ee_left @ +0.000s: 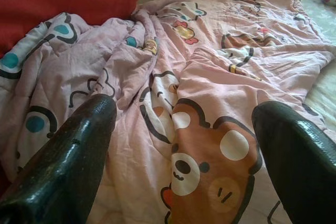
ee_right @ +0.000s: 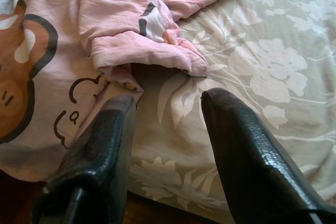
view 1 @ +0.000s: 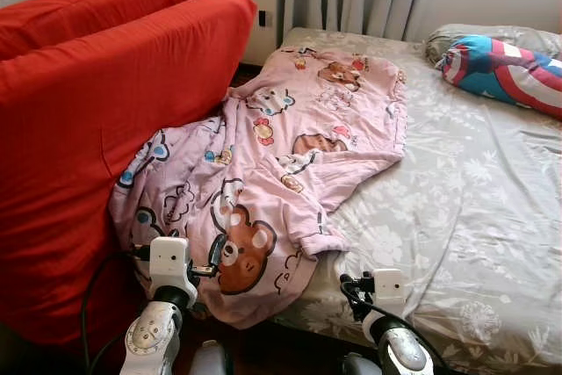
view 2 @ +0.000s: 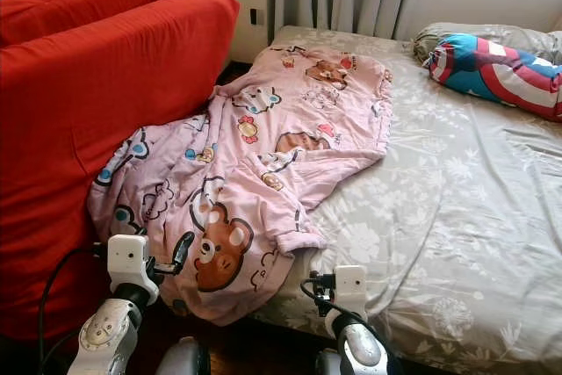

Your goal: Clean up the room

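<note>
left end effector (ee_left: 178, 145) spread, pink blanket (view 1: 281, 155) straight ahead, lying lengthwise away up bed (view 1: 474, 208); right end effector (ee_right: 168, 129) spread at its corner.

Left gripper (ee_left: 184, 145), right gripper (ee_right: 168, 103): raised forward, fingers apart

left: red cushion (view 1: 105, 129) blocks | front: blanket (view 1: 281, 155) | right: bed (view 1: 474, 217) open
</note>
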